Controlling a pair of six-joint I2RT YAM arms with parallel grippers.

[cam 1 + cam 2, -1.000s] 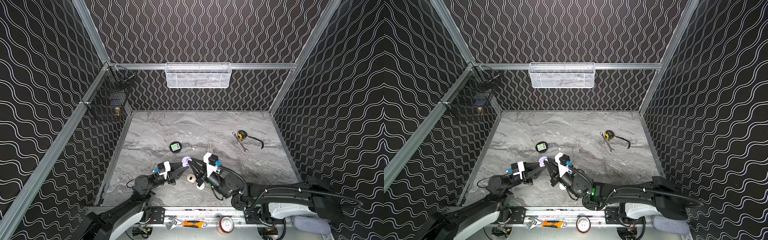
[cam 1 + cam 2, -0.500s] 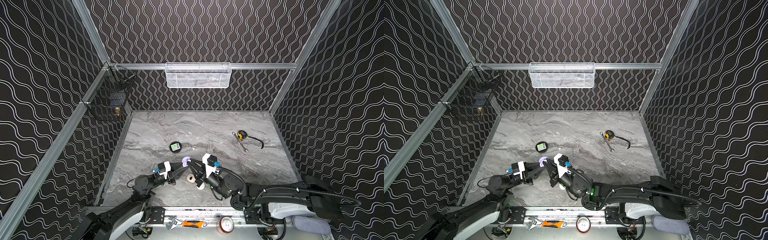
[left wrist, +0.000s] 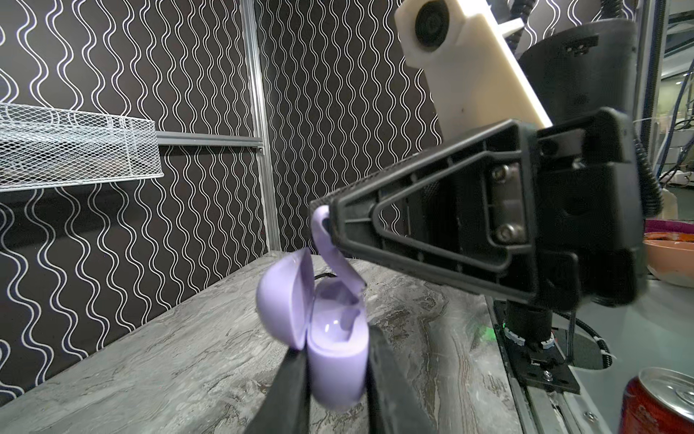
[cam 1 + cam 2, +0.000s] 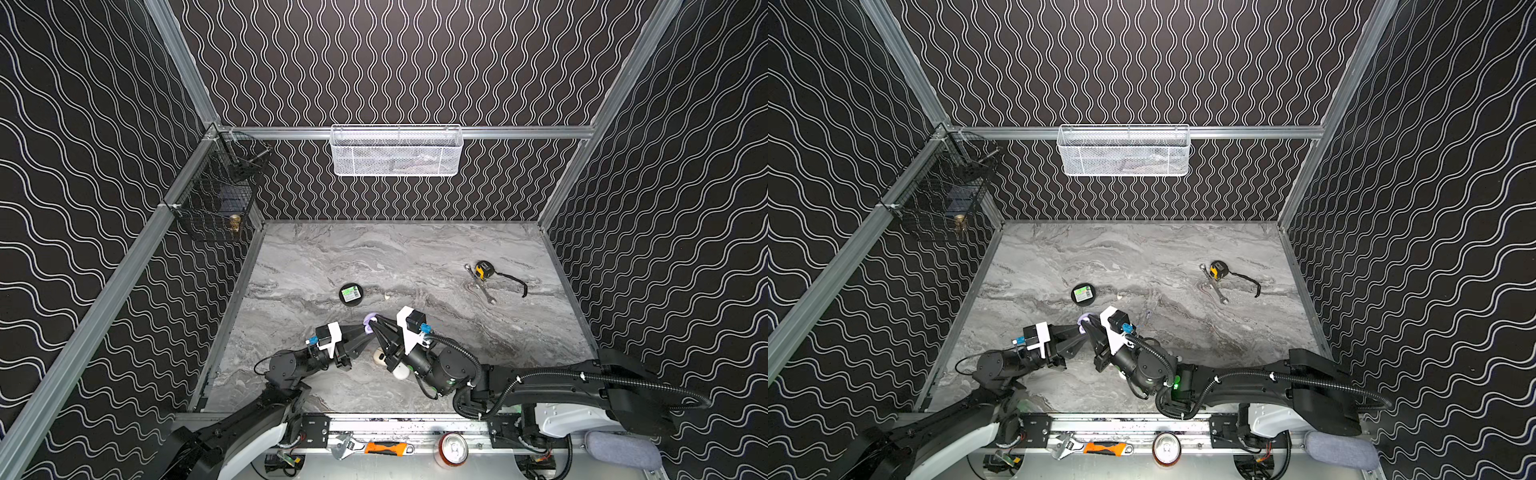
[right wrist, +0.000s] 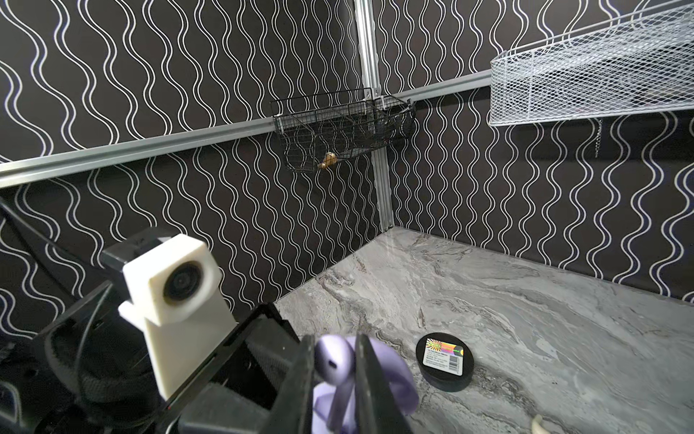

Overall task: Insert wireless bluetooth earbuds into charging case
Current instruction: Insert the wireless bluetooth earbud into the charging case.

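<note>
Jaws first: we see the left jaws clamped tight on the lower half of the lilac charging case, gripping it from both sides. The lid is flipped open on the side away from the right arm. The right jaws are pinched shut on the head of a lilac earbud, and its stem hangs down from there. In the left wrist view the earbud curves from the tip of the right jaws down to the open mouth of the case. The stem end is right at the rim, but we can't tell whether it's actually in its socket. Something glossy sits inside the case too, and we can't make out whether that's a second bud or just the moulding.

In both top views the case is held where the two arms meet. That's a little left of midway between the left and right edges of the worktop, nearer the front edge than the back. It looks lifted off the surface.

Under the right arm, near the front edge, a cream case and a white case lie just beside each other. A lone cream earbud lies toward the middle, near a black round tin. Over by the right edge a tape measure and a wrench lie just beside each other. A white mesh basket hangs on the back wall, and a black wire basket hangs at the back left corner.
</note>
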